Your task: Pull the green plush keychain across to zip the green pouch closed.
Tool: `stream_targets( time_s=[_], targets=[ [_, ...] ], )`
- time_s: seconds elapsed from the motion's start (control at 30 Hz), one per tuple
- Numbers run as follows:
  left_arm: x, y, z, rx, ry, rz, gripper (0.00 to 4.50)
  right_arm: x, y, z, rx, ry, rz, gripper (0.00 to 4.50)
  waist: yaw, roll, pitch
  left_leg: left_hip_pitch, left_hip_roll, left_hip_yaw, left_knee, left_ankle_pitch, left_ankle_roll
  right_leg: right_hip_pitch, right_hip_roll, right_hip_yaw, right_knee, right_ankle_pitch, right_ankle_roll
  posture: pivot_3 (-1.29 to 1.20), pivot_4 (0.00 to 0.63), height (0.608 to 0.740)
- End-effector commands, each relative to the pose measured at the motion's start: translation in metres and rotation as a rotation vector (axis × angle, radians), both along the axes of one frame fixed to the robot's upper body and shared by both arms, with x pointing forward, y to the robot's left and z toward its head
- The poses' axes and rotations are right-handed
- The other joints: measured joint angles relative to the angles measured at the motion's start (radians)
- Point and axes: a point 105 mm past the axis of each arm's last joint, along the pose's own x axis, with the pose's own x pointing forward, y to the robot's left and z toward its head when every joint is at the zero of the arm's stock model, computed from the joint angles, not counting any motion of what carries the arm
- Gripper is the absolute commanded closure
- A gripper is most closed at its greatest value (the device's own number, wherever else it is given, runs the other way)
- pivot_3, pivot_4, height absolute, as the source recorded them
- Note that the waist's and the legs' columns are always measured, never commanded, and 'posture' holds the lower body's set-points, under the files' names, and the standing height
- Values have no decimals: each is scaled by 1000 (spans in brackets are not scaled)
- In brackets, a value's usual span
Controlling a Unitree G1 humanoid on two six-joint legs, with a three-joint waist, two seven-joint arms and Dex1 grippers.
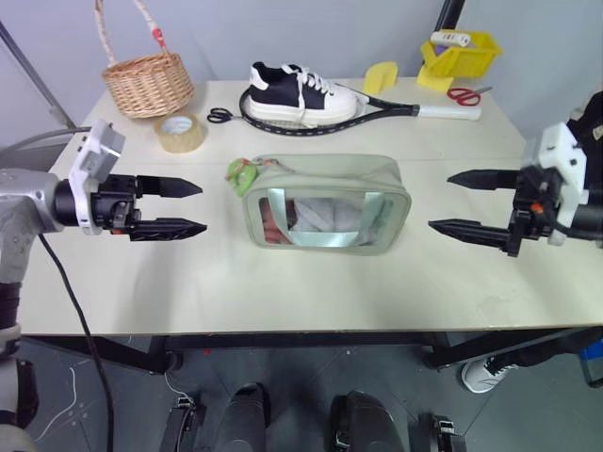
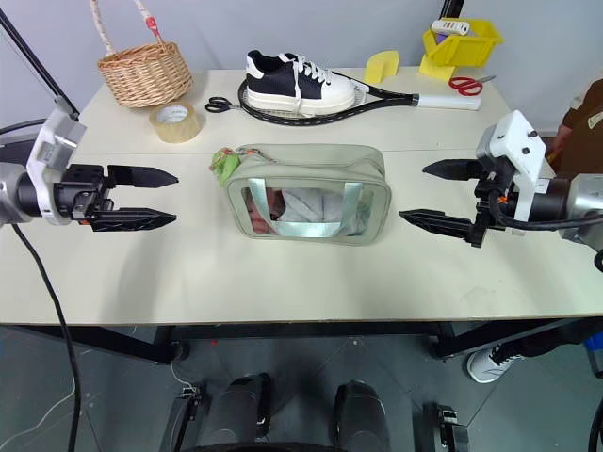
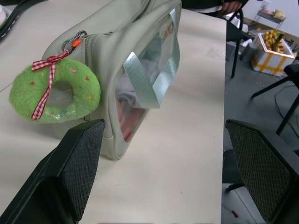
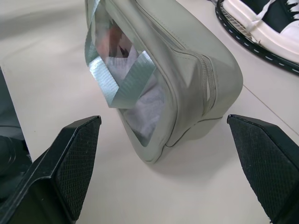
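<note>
- Right now the green pouch (image 1: 326, 202) is sitting in the middle of the table (image 1: 283, 292), its clear window facing the robot, with two pale strips crossing that window.
- Hanging off the pouch's left end is the green plush keychain (image 3: 55, 88), a fuzzy ring with a red checked ribbon, clipped to the zipper pull and resting against the table.
- Both arms are hovering off either end of the pouch: the left gripper (image 1: 174, 207) is pointing in from the left with its jaws spread wide and gripping nothing, and the right gripper (image 1: 471, 202) is mirroring it from the right, equally wide and empty.
- Neither gripper is touching the pouch or the keychain, so I am judging the pull not yet started.
- The zipper track itself is running along the top, and from where I am standing I cannot say for sure how far it is standing open.
- What could go wrong: the soft plush may be squashing and slipping out of the black fingers if the grip lands on its edge rather than across the ring.
- Another risk: with the right end not pinned, the whole pouch may be sliding along with the pull instead of the zipper travelling.
- Counting: one pouch, one keychain, two grippers; behind them one basket (image 1: 148, 83), one tape roll (image 1: 179, 132), one shoe (image 1: 300, 91), one racket (image 1: 377, 111), two pairs of scissors and one yellow bin (image 1: 459, 55).
</note>
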Motion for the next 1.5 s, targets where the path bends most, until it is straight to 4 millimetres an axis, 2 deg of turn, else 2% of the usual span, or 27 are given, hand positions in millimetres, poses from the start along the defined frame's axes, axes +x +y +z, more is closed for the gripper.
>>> stream_targets(
  time_s=[0.03, 0.43, 0.57, 0.7, 0.8, 0.97, 1.03, 1.17, 1.27, 1.4, 1.47, 1.5],
  targets=[
    [-3, -2, 13, -23, -61, -22, 93, -1, 3, 10, -8, -55, 8, 0, 0, 0, 0, 0, 0, 0, 0, 0, 0, 0, 0, 0, 0, 0, 0, 0, 150, 740],
    [1, 0, 15, -38, -89, 11, 93, -1, 12, 18, -12, -80, 40, 0, -1, 0, 0, 0, 0, 0, 0, 0, 0, 0, 0, 0, 0, 0, 0, 0, 150, 740],
    [-1, 5, 23, -74, -101, 16, 93, 3, 19, 26, -9, -94, 44, 0, -2, 0, 0, 0, 0, 1, 1, 0, 0, 0, 0, 1, 0, 0, 0, 0, 150, 740],
    [0, 4, 37, -146, -119, 10, 93, 14, 42, 42, -4, -115, 74, 0, -10, 0, 0, 0, 0, 1, 1, 0, 0, -1, 0, 1, 1, 0, 0, 0, 150, 740],
    [-2, 0, 42, -181, -120, -17, 93, 26, 66, 46, -46, -99, 99, 0, -22, 0, 0, 0, 0, 1, 1, 0, 0, -2, 0, 2, 2, 1, -1, 0, 150, 740],
    [-2, -5, 50, -242, -125, -51, 93, 55, 123, 43, -186, 21, 124, 0, -37, 1, 0, -1, 0, 4, 1, 0, 0, -7, 0, 7, 7, 1, 0, 0, 150, 740],
    [-3, -6, 49, -241, -122, -59, 93, 64, 138, 41, -234, 40, 126, 0, -35, 0, 0, -6, 0, 6, 3, 0, 0, -17, 0, 10, 16, 1, 0, 0, 150, 740],
    [-4, -5, 47, -236, -124, -58, 93, 73, 158, 26, -338, 109, 137, 0, -29, 0, 0, -18, 2, 6, 12, 1, -1, -27, 1, 11, 20, 1, 0, 0, 150, 740],
    [-6, -4, 45, -227, -124, -54, 0, 81, 164, 16, -377, 124, 126, 829, -28, 0, 0, -19, 1, 8, 14, 1, 0, -27, 0, 12, 20, 2, 1, 0, 150, 740],
    [-8, -3, 42, -215, -120, -45, 0, 82, 165, 20, -378, 104, 140, 2832, -26, 0, 0, -19, 1, 9, 15, 1, 0, -27, 1, 13, 20, 3, 1, 0, 150, 740],
    [-9, -2, 41, -208, -118, -42, 0, 74, 166, 27, -365, 96, 173, 3955, -27, 0, 0, -19, 1, 9, 15, 1, 0, -27, 1, 13, 21, 4, 1, 0, 150, 740],
    [-9, -2, 40, -205, -118, -41, 0, 70, 166, 30, -363, 89, 186, 4331, -27, 0, 0, -19, 1, 9, 15, 1, 0, -28, 1, 13, 21, 4, 1, 0, 150, 740]
  ],
)
